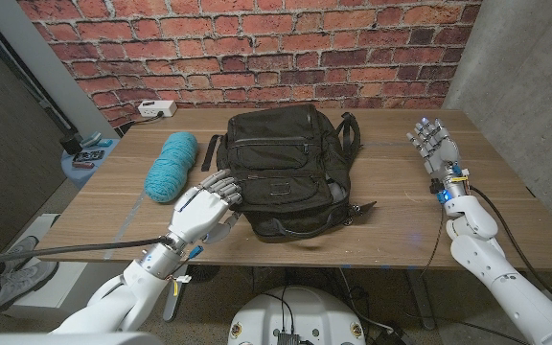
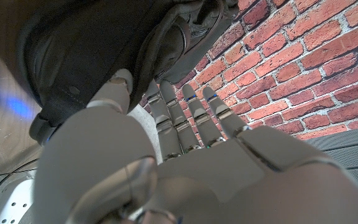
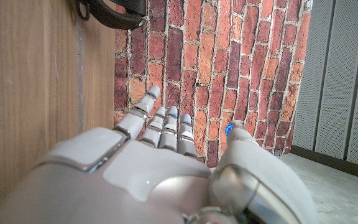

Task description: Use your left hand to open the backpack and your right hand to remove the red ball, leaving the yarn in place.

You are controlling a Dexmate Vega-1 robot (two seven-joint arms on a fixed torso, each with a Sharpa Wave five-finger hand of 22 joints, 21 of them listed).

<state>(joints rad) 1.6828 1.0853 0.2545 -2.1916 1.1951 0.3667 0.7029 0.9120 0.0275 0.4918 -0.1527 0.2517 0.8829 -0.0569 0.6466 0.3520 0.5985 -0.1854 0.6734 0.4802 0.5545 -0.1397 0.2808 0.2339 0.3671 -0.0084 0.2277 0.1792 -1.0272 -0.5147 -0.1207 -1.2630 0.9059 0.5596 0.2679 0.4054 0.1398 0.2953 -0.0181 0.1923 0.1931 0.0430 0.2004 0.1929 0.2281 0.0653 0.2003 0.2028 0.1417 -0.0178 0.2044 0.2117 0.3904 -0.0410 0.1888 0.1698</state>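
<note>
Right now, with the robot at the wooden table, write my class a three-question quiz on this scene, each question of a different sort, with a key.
1. True or false: the black backpack lies between the teal yarn and the right hand.
2. Multiple choice: the left hand is
A. on the yarn
B. at the backpack's edge on the yarn's side
C. raised beside the brick wall
3. Fill in: the white power strip sits at the table's far edge, in front of the ____ wall.

Key: 1 true; 2 B; 3 brick
</note>
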